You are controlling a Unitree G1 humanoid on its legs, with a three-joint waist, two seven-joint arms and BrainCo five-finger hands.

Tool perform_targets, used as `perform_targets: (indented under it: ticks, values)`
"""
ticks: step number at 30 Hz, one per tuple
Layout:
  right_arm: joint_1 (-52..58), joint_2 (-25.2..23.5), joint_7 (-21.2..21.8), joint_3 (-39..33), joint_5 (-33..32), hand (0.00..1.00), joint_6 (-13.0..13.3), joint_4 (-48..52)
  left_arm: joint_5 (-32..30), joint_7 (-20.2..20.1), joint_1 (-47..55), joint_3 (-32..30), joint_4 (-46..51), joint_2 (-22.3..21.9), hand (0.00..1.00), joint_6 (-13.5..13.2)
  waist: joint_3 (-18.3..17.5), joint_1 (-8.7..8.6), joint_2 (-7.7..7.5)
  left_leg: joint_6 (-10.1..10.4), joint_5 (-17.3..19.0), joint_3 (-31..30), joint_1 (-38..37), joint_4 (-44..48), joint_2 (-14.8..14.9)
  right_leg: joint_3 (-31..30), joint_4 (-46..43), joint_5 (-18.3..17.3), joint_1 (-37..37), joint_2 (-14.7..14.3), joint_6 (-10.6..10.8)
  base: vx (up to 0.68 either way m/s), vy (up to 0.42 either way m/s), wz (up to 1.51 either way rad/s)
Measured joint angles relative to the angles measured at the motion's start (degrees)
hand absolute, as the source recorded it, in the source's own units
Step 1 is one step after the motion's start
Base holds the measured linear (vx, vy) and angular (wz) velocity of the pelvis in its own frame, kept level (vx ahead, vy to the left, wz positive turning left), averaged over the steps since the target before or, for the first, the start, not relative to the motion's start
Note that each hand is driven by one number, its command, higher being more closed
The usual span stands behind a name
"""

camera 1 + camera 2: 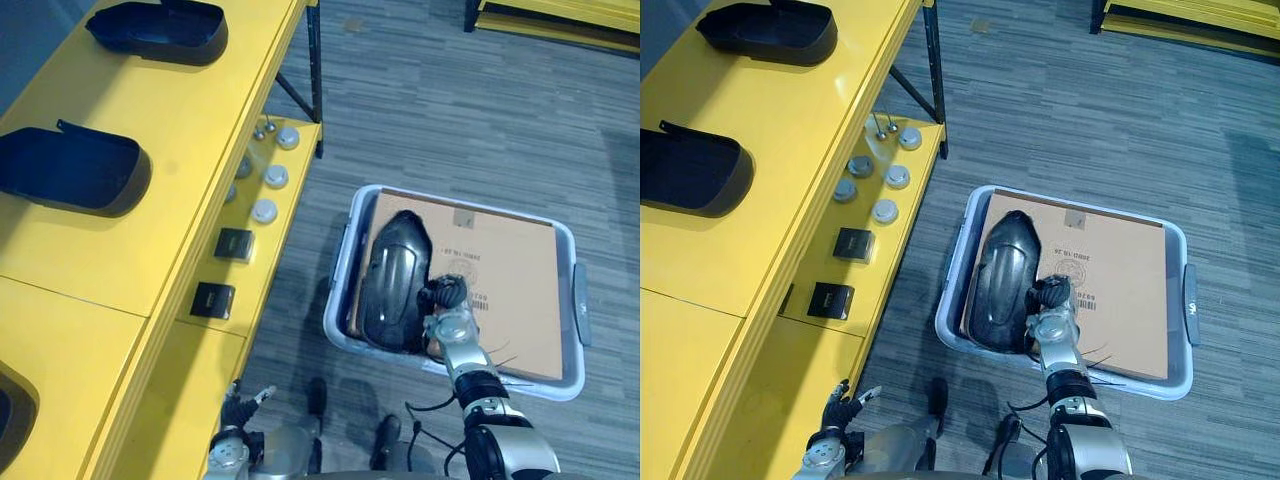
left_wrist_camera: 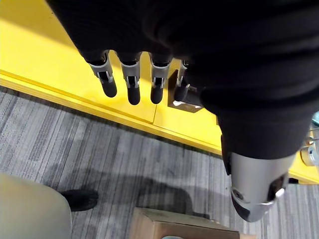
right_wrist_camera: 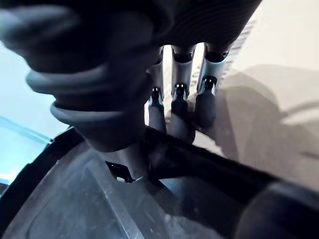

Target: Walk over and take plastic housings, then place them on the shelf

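Housing (image 1: 393,275) in bin (image 1: 339,268), rim pinched by right hand (image 1: 447,302); left hand (image 1: 237,411) relaxed.

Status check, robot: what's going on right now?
Right hand pinching housing rim in bin. Left hand open, idle by shelf. Nothing blocking.

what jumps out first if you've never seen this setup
The long yellow shelf on the left stands out, with one black plastic housing at its far end and a second housing nearer. On the grey floor beside it a pale bin lined with cardboard holds a third housing, its rim pinched by the right hand; the left hand hangs open by the shelf.
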State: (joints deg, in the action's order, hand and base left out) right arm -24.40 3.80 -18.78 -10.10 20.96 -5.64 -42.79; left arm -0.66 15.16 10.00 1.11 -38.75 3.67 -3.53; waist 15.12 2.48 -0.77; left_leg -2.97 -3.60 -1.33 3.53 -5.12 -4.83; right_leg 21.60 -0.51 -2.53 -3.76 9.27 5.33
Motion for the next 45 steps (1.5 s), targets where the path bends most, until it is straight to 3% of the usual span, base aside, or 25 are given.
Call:
perform_targets:
  ticks: [6,12,16,21,24,27,31,39,45]
  values:
    - [0.1,0.0,0.2,-0.2,-1.3,1.0,0.0,1.7,0.1,0.0,0.0,0.6,0.1,0.0,0.0,0.1,0.0,-0.16,-0.02,0.3,-0.2,0.0,-0.4,0.0,-0.1,-0.1,-0.4,0.0,-0.3,0.2,0.0,0.0,0.0,0.0]
    - [5.7,0.0,-1.7,-1.0,-1.2,1.0,-0.5,16.5,0.1,0.0,0.1,1.6,3.1,-0.4,0.0,0.6,-0.1,-0.32,-0.09,0.4,-0.3,0.0,-1.6,0.0,-0.2,-0.1,-0.4,0.0,-1.4,0.3,0.0,-0.01,-0.004,0.0]
    - [9.6,-0.8,-5.1,-2.3,-1.1,1.0,-0.4,26.2,0.2,0.2,0.1,5.4,13.7,-0.8,0.0,0.5,-0.4,-1.68,-0.17,0.9,-0.6,0.0,-1.6,0.0,-0.3,-0.1,-0.4,-0.1,-1.4,0.5,0.1,-0.04,-0.021,0.0]
    - [14.2,-2.2,-7.6,-1.9,0.0,1.0,0.4,34.0,1.1,0.4,0.0,10.7,27.9,-1.5,0.0,-0.7,-2.6,-2.17,-0.48,0.7,-0.8,0.0,-1.6,0.0,-0.6,-1.1,-0.4,-1.4,-1.3,0.8,0.9,-0.03,-0.033,-0.06]
    - [16.1,-2.9,-8.8,1.3,0.4,1.0,0.8,41.6,1.1,1.8,-0.3,12.9,38.6,-2.3,0.0,-2.0,-4.0,-3.53,-0.31,0.3,-1.0,-0.1,-1.8,0.0,-0.3,-1.2,-0.4,-1.5,-1.5,0.5,0.9,-0.02,-0.055,0.0]
    - [16.4,-3.7,-9.1,2.7,1.3,1.0,1.2,46.3,1.1,3.3,-1.8,15.2,44.3,-2.4,0.0,-2.6,-4.7,-3.73,-0.34,0.3,-1.0,-0.1,-2.6,0.0,-0.3,-1.1,-0.4,-1.6,-2.3,0.4,0.8,-0.01,-0.041,0.0]
    - [16.5,-4.8,-10.0,7.4,1.6,1.0,3.4,52.7,1.1,5.4,-5.7,19.1,48.8,-2.5,0.0,-4.2,-5.6,-4.32,-0.36,0.2,-1.1,-0.1,-3.2,0.0,-0.3,-1.2,-0.4,-1.6,-2.9,0.4,0.8,0.0,0.0,0.0]
    - [16.4,-6.1,-10.3,17.4,-1.5,1.0,8.2,58.8,-2.4,7.9,-9.2,25.0,48.5,-3.0,0.0,-4.1,-7.6,-4.75,-0.74,0.2,-1.1,0.5,-4.1,-0.2,-0.2,-1.9,-0.5,-1.6,-3.0,0.4,0.7,-0.02,-0.012,-0.04]
    - [16.4,-6.0,-10.1,21.3,-8.2,1.0,10.9,60.5,-4.2,10.1,-11.7,27.6,42.8,-3.0,0.0,-1.8,-8.7,-4.92,-1.21,0.2,-1.1,1.4,-4.2,-0.2,-0.1,-2.9,-0.6,-1.6,-2.9,0.4,0.8,-0.01,-0.009,-0.07]
